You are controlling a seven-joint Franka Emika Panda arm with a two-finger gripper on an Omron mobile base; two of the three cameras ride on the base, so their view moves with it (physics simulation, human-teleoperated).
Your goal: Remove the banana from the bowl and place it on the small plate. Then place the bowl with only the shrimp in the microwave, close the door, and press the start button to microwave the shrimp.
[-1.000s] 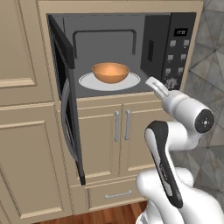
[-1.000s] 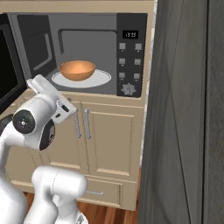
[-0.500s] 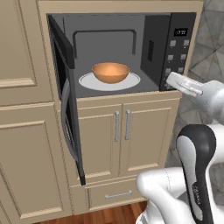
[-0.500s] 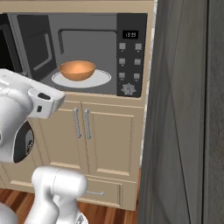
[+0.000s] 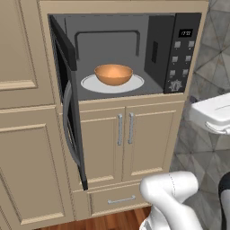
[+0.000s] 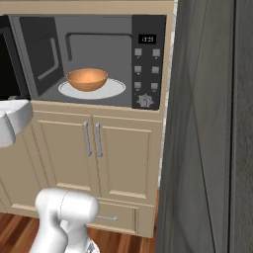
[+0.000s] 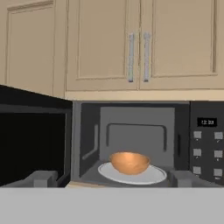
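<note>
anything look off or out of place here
Nothing stands out. The bowl sits upright on the white tray inside the microwave, whose door hangs wide open. No spill or damage is visible.

beige cabinet doors below the oven opening, a matched pair with two vertical metal bar handles set close together at the centre seam. a shallow drawer with a horizontal metal pull lies beneath them, above a strip of wood floor. upper cabinet doors carry a like pair of handles. a flat white round tray sits inside the opening. a tall dark grey panel stands at right; grey stone tiling lies beyond.
</note>
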